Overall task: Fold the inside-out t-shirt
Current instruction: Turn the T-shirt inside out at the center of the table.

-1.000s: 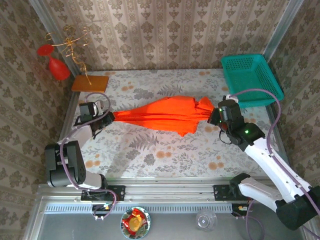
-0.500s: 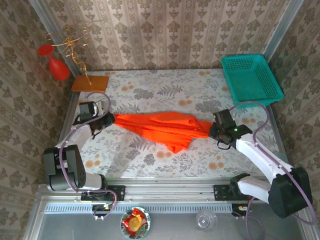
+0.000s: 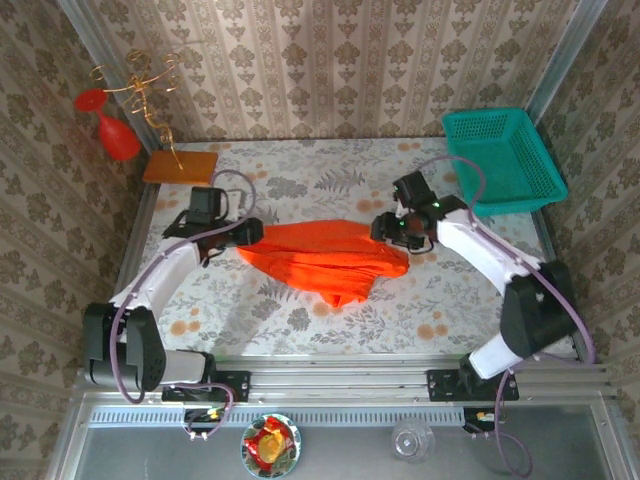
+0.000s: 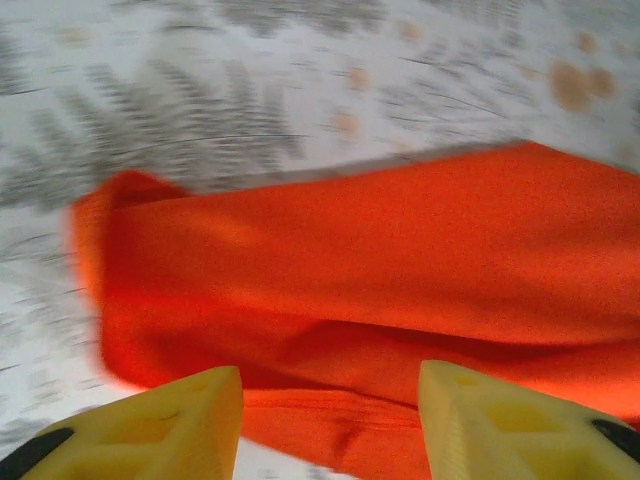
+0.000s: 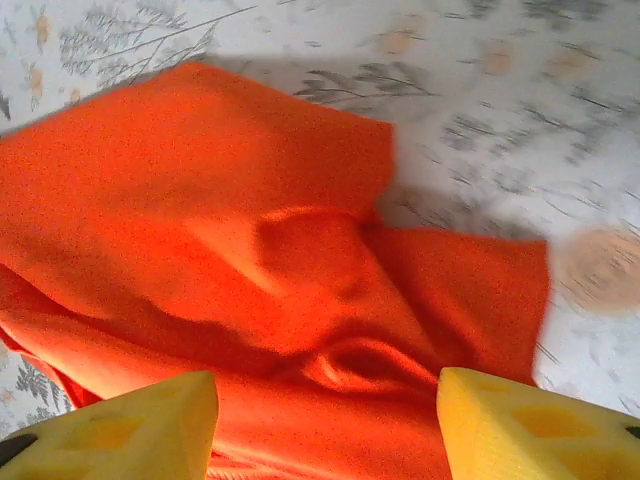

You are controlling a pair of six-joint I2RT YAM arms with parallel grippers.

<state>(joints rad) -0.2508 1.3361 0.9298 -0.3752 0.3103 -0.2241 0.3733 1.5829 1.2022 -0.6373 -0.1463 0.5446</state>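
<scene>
T-shirt [image 3: 325,262] crumpled beneath, left fingers [image 4: 160,425] parted, right fingers [image 5: 520,420] parted, nothing held

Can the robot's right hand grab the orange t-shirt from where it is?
Probably yes. The right hand is open and sits just above one end of the t-shirt, and nothing lies between the hand and the cloth.

Overhead plus wrist close-ups on t-shirt [image 3: 325,262]
</scene>
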